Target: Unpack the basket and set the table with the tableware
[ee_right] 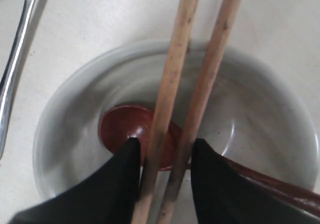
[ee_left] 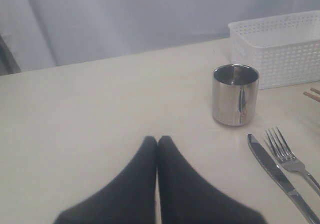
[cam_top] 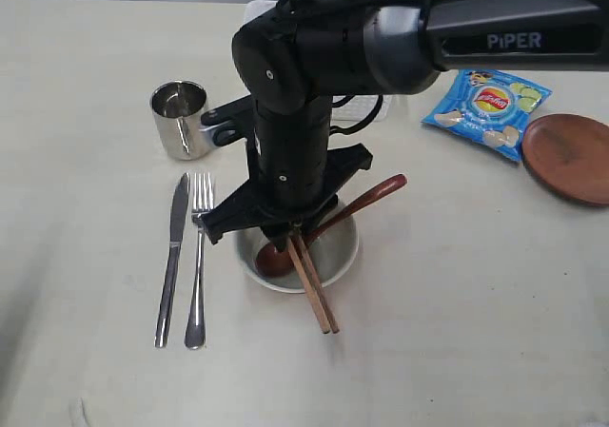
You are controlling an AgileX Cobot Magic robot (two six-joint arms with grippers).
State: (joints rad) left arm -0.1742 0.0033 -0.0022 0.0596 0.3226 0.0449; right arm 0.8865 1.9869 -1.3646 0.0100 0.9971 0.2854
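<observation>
- The right end effector (cam_top: 297, 229) is clamped on the chopsticks (cam_top: 314, 289) above the bowl (cam_top: 344, 246). Their free ends point toward 5 o'clock, past the rim.
- A wooden spoon (cam_top: 366, 197) rests in the bowl, with its handle leaning out toward 2 o'clock.
- The knife (cam_top: 173, 256) and fork (cam_top: 198, 265) lie side by side on the bench (cam_top: 457, 303) at the bowl's 9 o'clock. The mug (cam_top: 179, 118) stands at about 11 o'clock.
- The basket (ee_left: 280, 49) sits at 12 o'clock, largely behind the arm (cam_top: 295, 113). The crisp bag (cam_top: 487, 108) and plate (cam_top: 571, 156) lie toward 2 o'clock.
- The left end effector (ee_left: 157, 140) is empty, its fingers pressed together.
</observation>
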